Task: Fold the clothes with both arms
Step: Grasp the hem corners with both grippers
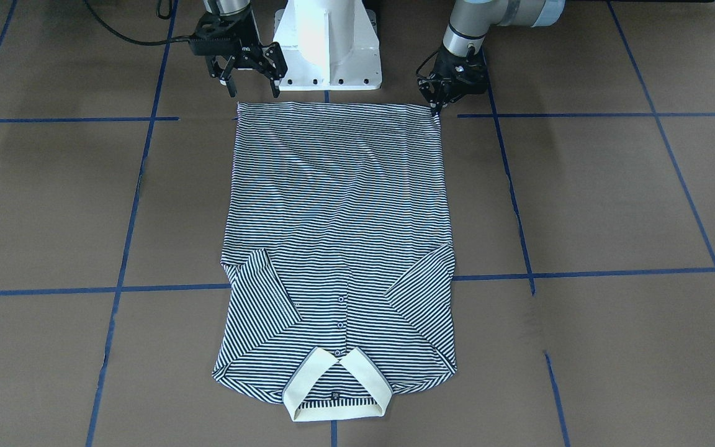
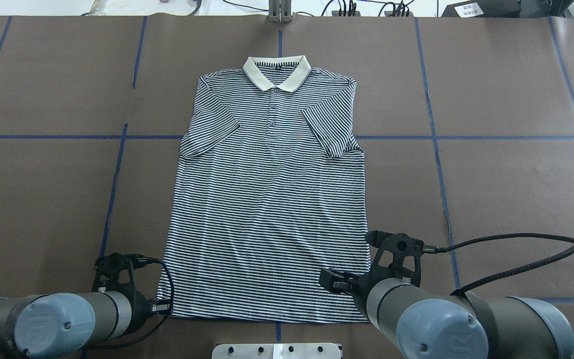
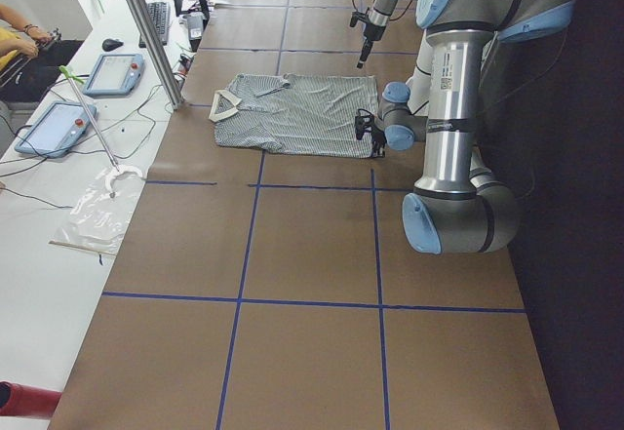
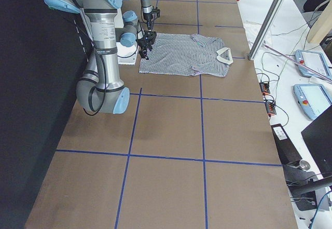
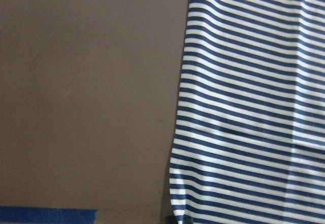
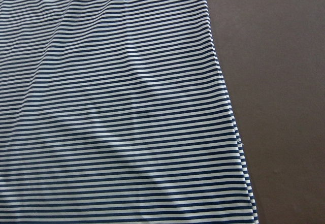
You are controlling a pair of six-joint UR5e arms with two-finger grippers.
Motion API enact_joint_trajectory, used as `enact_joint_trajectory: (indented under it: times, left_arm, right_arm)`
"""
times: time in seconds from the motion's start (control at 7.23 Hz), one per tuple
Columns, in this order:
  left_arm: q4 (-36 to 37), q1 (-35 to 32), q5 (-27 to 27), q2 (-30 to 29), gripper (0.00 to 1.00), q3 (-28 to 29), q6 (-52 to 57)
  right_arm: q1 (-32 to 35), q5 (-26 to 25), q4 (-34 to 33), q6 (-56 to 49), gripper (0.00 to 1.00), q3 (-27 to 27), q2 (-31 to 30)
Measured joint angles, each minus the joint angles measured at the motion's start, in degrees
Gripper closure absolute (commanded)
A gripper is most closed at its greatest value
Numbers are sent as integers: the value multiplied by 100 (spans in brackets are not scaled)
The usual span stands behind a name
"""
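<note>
Shirt [image 1: 339,205] flat, buttons up, neck label [image 1: 335,395] unreadable, right gripper [image 1: 253,90] spread wide above hem corner, empty, left gripper [image 1: 437,109] pinched closed at opposite corner, hold on cloth unclear

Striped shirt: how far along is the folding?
Done: both sleeves lie folded onto the shirt. In hand: the left pincer sits at one hem corner, grip unclear; the right pincer hangs open by the other. Left: the body is unfolded, hem far from collar.
</note>
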Motion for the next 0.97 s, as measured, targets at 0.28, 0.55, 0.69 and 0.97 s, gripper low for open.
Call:
enact_joint_trajectory:
  times: [0.28, 0.55, 0.69, 0.97]
  left_arm:
    - [-6, 4, -13, -78, 100, -25, -3]
    - [-8, 7, -17, -140, 100, -29, -5]
    - [-9, 7, -17, -152, 100, -29, -8]
    - [-15, 7, -18, -158, 100, -30, -19]
  right_arm:
    - [-254, -141, 0, 424, 31, -135, -127]
    - [-662, -548, 0, 785, 41, -432, -149]
    - [-760, -652, 0, 830, 41, -553, -143]
    - [-748, -719, 0, 794, 40, -660, -134]
